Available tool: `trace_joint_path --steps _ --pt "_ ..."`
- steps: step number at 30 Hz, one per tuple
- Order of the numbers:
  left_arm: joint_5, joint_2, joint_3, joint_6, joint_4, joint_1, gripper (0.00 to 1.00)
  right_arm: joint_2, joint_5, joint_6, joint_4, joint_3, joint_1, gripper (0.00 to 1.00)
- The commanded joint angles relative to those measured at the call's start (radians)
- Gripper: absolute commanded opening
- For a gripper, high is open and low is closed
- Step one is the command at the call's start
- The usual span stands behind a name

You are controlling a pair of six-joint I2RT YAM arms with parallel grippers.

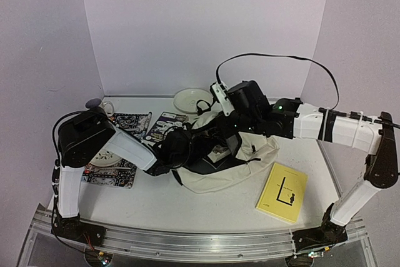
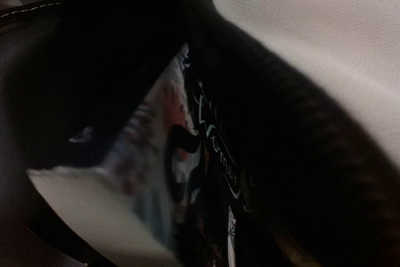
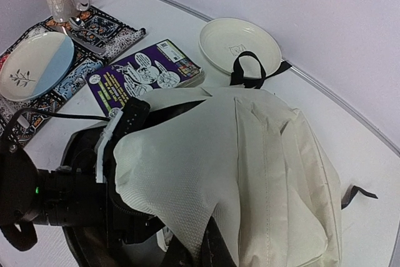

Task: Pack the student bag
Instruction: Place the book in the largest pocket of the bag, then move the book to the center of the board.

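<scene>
The right gripper was clenched on the cream fabric at the mouth of the student bag, holding that flap lifted. The left gripper was buried in the bag's mouth, so I could not tell how its jaws stood. Its wrist camera saw the dark interior and a printed book cover standing inside.

The bag lay slumped on the table between the two arms. Its long axis ran from far-left to near-right, with its black carry loop at the far end and its mouth facing the left arm.

A cream plate sat just beyond the bag's loop end. A purple book lay just beside the bag's far-left side. A yellow book lay near the bag's near-right end. A patterned placemat lay to the bag's left.
</scene>
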Motion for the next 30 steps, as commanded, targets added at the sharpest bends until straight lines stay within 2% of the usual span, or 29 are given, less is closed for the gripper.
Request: trace_joint_path --steps 1,7,12,14,19,23,30 --pt "-0.137 -0.051 0.044 0.188 -0.028 -0.035 0.55 -0.075 0.058 -0.003 0.084 -0.011 0.007 0.0" --pt "-0.275 -0.157 0.025 0.383 -0.13 -0.087 0.76 -0.096 0.147 -0.02 0.078 -0.055 0.006 0.0" --pt "-0.31 -0.279 -0.031 0.499 -0.175 -0.12 0.94 -0.114 0.209 -0.006 0.057 -0.113 -0.015 0.0" --pt "-0.299 -0.339 -0.067 0.516 -0.189 -0.122 0.98 -0.131 0.211 0.011 0.051 -0.142 -0.035 0.0" --pt "-0.29 -0.485 -0.167 0.524 -0.248 -0.121 1.0 -0.184 0.214 0.03 0.041 -0.208 -0.08 0.0" --pt "-0.329 -0.548 -0.17 0.544 -0.386 -0.098 0.99 -0.222 0.214 0.038 0.036 -0.248 -0.111 0.0" --pt "-0.257 -0.469 -0.036 0.588 -0.609 0.105 1.0 -0.284 0.225 0.079 0.021 -0.28 -0.168 0.0"
